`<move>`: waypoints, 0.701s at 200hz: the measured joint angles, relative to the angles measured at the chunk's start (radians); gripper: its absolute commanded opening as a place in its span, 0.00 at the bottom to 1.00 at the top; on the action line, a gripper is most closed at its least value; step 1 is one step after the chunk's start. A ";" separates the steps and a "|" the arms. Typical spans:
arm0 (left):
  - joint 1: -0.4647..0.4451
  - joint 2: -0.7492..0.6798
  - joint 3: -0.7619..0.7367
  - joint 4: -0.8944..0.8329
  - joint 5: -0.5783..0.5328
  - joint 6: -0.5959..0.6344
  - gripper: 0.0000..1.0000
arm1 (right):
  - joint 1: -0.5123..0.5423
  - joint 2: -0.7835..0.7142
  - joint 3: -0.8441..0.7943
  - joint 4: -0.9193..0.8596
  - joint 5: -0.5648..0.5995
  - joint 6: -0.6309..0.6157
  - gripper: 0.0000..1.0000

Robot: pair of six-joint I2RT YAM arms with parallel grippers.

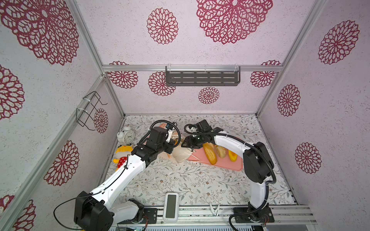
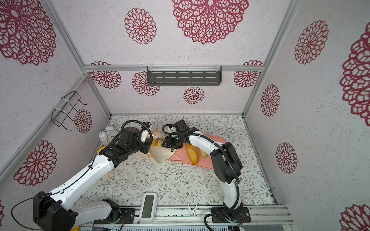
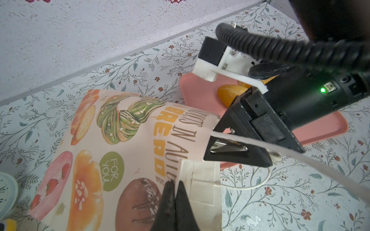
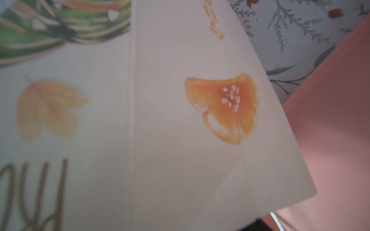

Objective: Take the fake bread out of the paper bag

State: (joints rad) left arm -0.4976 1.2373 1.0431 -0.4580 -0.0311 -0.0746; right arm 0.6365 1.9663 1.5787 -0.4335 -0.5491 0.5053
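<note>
Over the leaf-printed tabletop (image 1: 190, 180), the left gripper (image 3: 174, 192) pinched shut on the cream printed paper bag (image 3: 124, 144) at its rim—likely steadying the mouth—while the right gripper (image 3: 210, 144) stood part-open opposite; glossy golden toy breads (image 1: 209, 153) lay just behind it on a pink tray (image 1: 230, 167).

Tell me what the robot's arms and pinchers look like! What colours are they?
The left arm and the right arm have smooth white shells with chunky black joints. A ribbed black cable loops along each. The left gripper and right gripper are black with pointed, triangle-shaped fingers. A white bracket sits by the right one, where a small green light glows.
</note>
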 measured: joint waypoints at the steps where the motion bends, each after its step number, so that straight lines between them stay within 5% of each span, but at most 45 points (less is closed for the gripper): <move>1: 0.000 0.000 0.000 0.000 0.000 0.000 0.00 | 0.000 0.001 0.002 -0.002 0.000 0.000 0.60; 78: -0.001 0.007 0.000 0.003 0.000 0.000 0.00 | 0.010 0.014 0.071 -0.069 0.082 -0.015 0.61; 140: -0.002 0.009 0.000 0.002 -0.003 -0.001 0.00 | 0.018 0.015 0.021 0.053 0.012 0.010 0.60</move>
State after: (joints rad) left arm -0.4995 1.2461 1.0431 -0.4561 -0.0341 -0.0753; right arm 0.6544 1.9816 1.5993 -0.3801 -0.5369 0.5148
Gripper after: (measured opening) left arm 0.039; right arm 0.604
